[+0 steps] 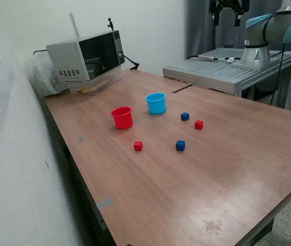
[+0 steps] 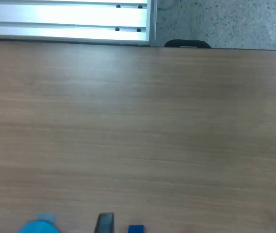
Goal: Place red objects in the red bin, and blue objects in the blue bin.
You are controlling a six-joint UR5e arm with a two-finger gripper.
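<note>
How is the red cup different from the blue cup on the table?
The red cup is red, while the blue cup is light blue. In the exterior view, the red cup stands to the left and nearer the camera; the blue cup stands closer to the microwave. Both are upright, open at the top, and look alike in size and shape.

The arm [image 1: 273, 31] shows at about one o'clock in the exterior view. It is built of silver-grey metal tube sections, and its joints wear light blue rounded caps. A grey cylindrical base sits beneath the blue-capped joint. A thin dark cable hangs down beside the base. The gripper [image 1: 228, 19], at about one o'clock, is black, with two slim dark fingers [image 1: 216, 18] below a blocky black body. In the wrist view, a dark grey fingertip [image 2: 104, 224] shows at six o'clock.
</note>
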